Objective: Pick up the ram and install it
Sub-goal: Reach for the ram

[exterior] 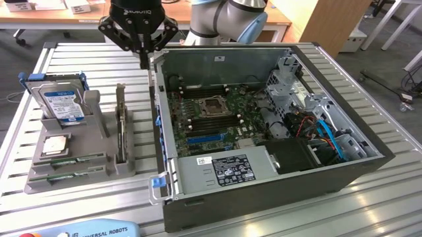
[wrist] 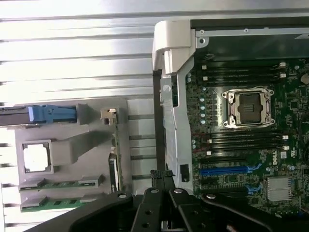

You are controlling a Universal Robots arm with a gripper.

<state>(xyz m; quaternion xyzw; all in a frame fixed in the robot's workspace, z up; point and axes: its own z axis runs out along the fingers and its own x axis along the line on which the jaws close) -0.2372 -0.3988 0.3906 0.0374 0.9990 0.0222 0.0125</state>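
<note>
Two alike green sticks lie flat in the front slots of a grey holder (exterior: 39,185). One ram stick (exterior: 74,160) lies behind the other (exterior: 66,174), and I cannot tell which is the task's ram. The wrist view shows them too (wrist: 62,183) (wrist: 52,203). My gripper (exterior: 144,63) hangs shut and holds nothing, over the slatted table by the left wall of the open computer case (exterior: 197,207). It is well apart from the holder. Its black fingertips (wrist: 161,175) meet beside the case wall in the wrist view.
The holder also carries an upright hard drive (exterior: 61,101) in a blue caddy, a CPU chip (exterior: 56,144) and a standing dark expansion card (exterior: 120,128). Inside the case lie the motherboard's CPU socket (exterior: 214,106) and dark memory slots (exterior: 211,123). A teach pendant (exterior: 86,231) sits at the front edge.
</note>
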